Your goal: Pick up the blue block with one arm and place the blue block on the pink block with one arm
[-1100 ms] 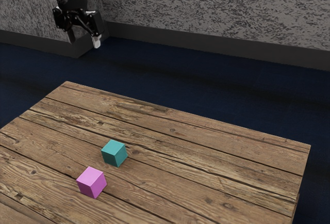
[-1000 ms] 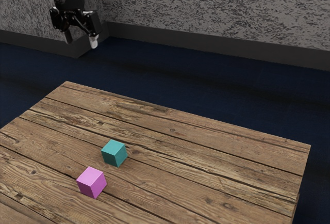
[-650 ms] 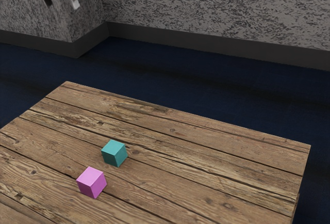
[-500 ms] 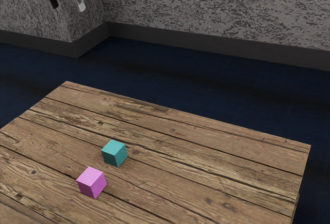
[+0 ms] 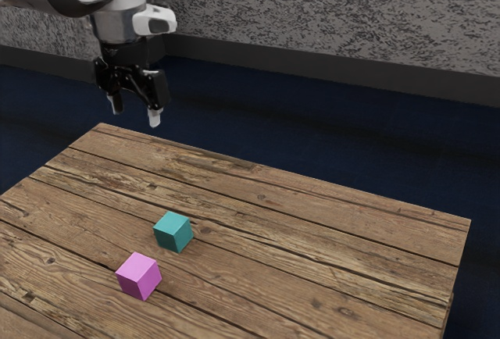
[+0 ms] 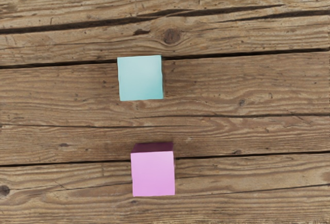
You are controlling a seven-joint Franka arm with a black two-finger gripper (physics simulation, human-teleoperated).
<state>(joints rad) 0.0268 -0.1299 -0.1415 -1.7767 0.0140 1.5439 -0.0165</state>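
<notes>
two blocks: blue block (image 5: 173, 231) and pink block (image 5: 139, 276) near each other, not touching, on table (image 5: 328, 222)
gripper (image 5: 136, 112): fingers spread, empty, well above the table
step: approach. centre over blue block, square fingers to its faces, descend straight, stay clear of pink block

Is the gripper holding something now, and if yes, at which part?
Nothing is held. The gripper hangs open and empty in the air; the blue block and the pink block rest apart on the table.
</notes>
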